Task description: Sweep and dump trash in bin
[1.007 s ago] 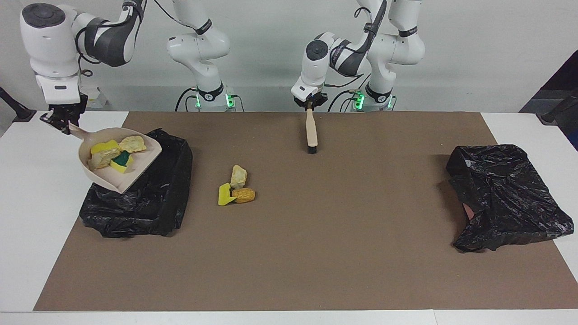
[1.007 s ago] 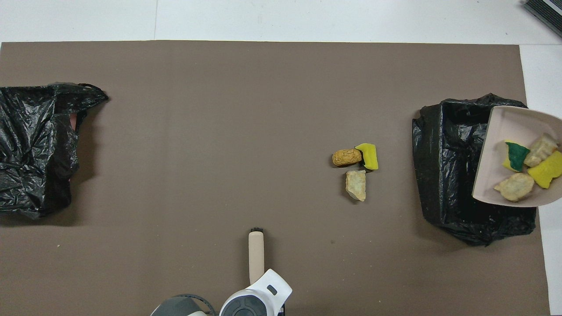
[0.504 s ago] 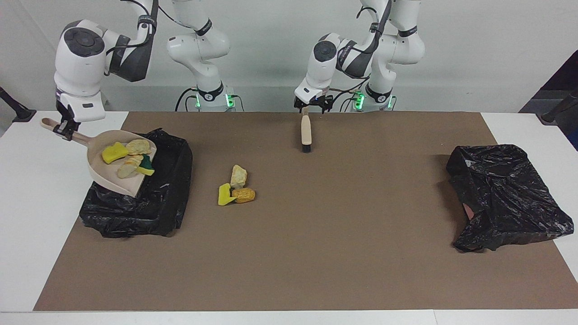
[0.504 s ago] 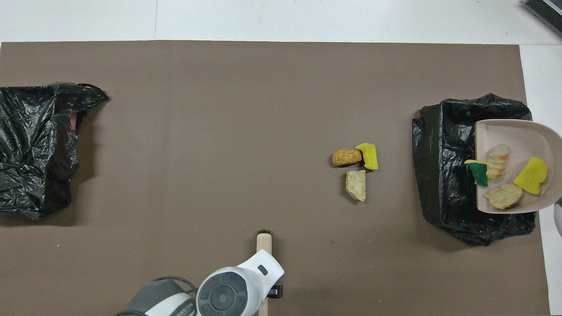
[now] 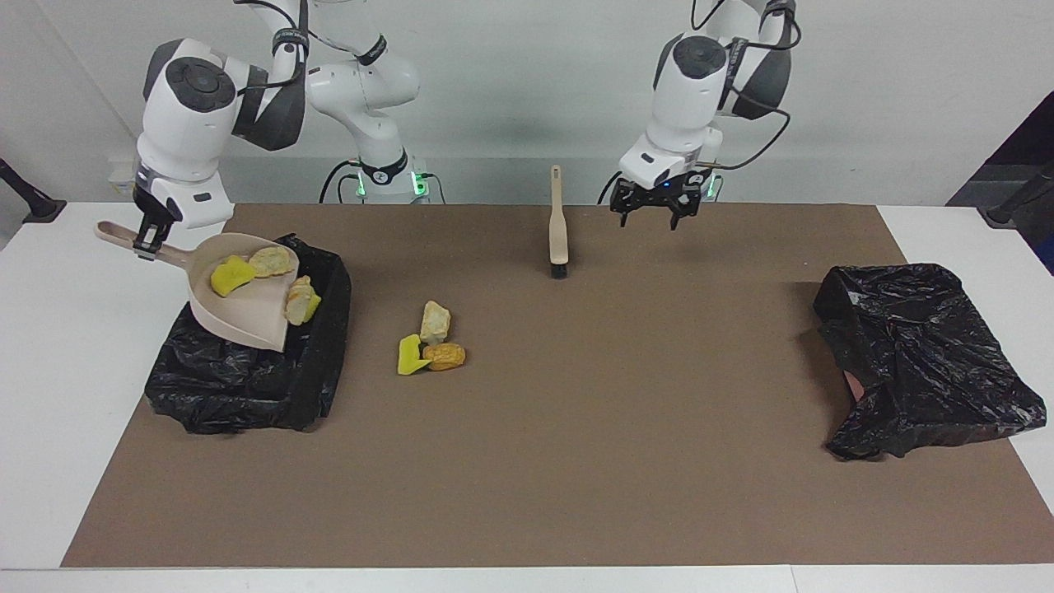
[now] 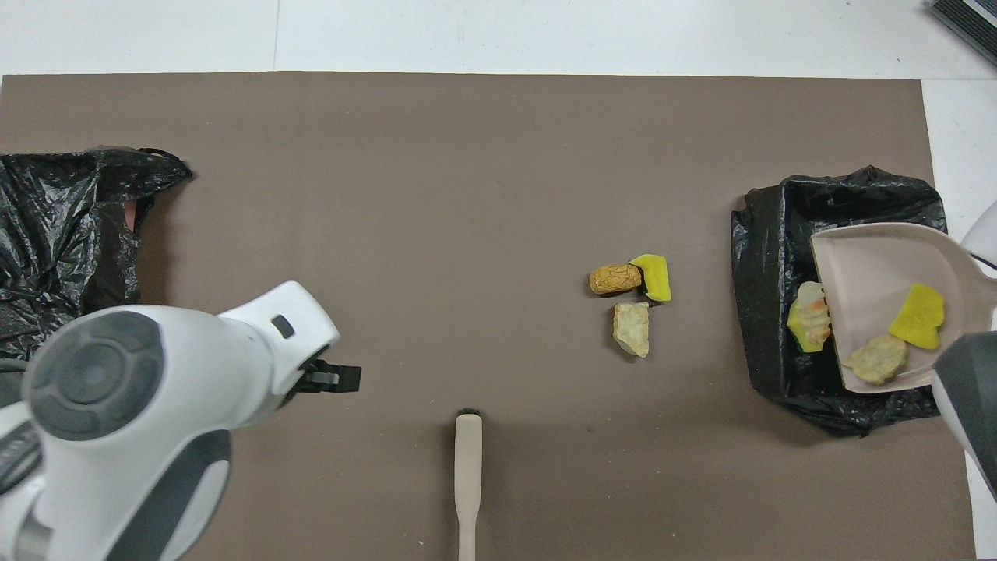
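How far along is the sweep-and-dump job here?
Partly done. The right gripper holds the dustpan tilted over the black-lined bin; scraps are sliding off its lip and two remain inside. The brush lies on the mat, with the left gripper open above the mat beside it. Three scraps lie unswept on the mat.

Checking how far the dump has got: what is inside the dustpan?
The tilted dustpan, held by the right gripper over the bin, holds a yellow wedge and a beige chunk; another scrap sits at its lip. The bin's inside is dark.
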Controlling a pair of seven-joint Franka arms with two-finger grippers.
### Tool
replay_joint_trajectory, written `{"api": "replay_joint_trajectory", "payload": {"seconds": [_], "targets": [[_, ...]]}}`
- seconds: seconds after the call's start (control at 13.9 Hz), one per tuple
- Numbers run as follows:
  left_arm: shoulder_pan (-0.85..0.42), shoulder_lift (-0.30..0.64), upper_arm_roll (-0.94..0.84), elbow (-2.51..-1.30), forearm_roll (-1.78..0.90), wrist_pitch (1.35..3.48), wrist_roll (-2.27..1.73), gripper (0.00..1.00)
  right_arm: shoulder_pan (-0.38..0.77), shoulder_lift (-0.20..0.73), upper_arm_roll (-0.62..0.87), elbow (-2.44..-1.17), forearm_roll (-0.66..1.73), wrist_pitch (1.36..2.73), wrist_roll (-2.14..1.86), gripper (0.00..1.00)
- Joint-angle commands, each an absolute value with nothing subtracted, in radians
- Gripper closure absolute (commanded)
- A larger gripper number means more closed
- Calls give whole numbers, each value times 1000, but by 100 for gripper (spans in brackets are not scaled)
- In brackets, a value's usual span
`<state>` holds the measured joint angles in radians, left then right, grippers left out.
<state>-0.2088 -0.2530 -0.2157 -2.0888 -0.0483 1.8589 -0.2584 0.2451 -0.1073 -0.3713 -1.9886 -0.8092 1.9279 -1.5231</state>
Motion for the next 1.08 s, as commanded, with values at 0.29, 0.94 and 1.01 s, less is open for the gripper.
{"api": "replay_joint_trajectory", "payload": {"seconds": [0.29,0.94,1.01], "targets": [[-219,-108,-17,-1607,-8,1539,-59,0,242,-138,-302,-2008,-989,1901,-1557,100],[-201,-6,49,-1387,28,1358,61,0,250,-113,-215,-2037,-1129,1845,-1514,100],[-198,-6,49,-1388,22,1356,63,0,253,-109,-192,-2039,-1164,1844,-1508,100]]}}
